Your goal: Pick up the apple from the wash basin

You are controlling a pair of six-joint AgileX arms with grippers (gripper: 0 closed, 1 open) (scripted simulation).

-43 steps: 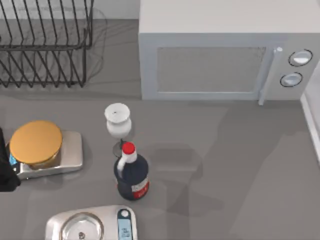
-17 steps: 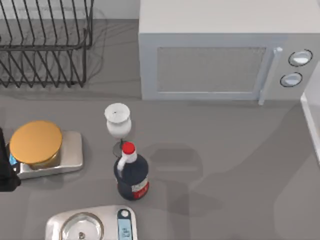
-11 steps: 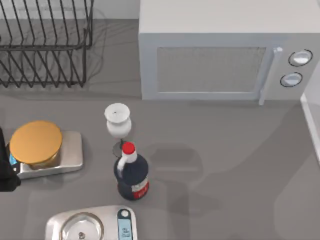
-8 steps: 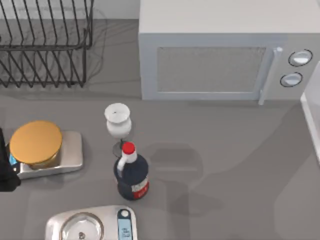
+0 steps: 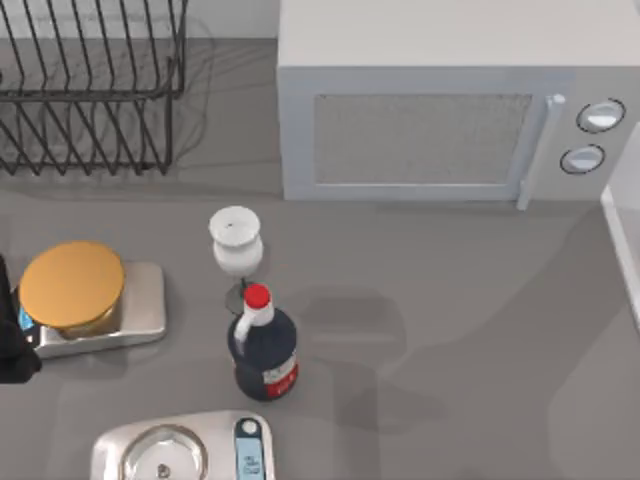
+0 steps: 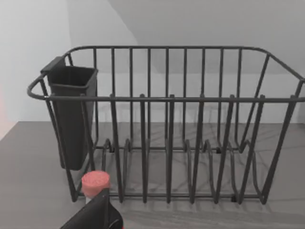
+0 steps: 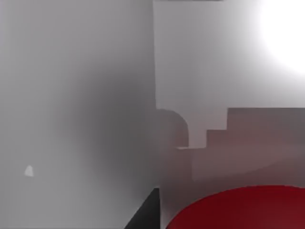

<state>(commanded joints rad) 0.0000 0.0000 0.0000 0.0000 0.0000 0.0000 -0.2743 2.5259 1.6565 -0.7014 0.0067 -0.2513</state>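
Because the apple [image 7: 238, 210] is looming large and red right in front of the right wrist camera, lying against pale grey walls that look like the inside of the wash basin [image 7: 95, 95], the step in hand appears to be the right arm's close approach to the fruit. A dark finger [image 7: 147, 212] of the right gripper is sitting just beside the apple, apparently apart from it; whether the pincer is spread or closed, and whether it is holding anything, cannot be told.

From above, the microwave [image 5: 420, 100] is standing at the back, and a pale edge [image 5: 620, 250] is showing below its right end at the border; the basin probably lies beyond that.

The next move is calling for the fingers to straddle the apple's widest part before closing, then a straight lift clear of the basin walls.

The left arm [image 5: 10, 350] is parked far left of the microwave, beside a scale with a gold disc [image 5: 72, 285], facing the dish rack [image 6: 167, 124].
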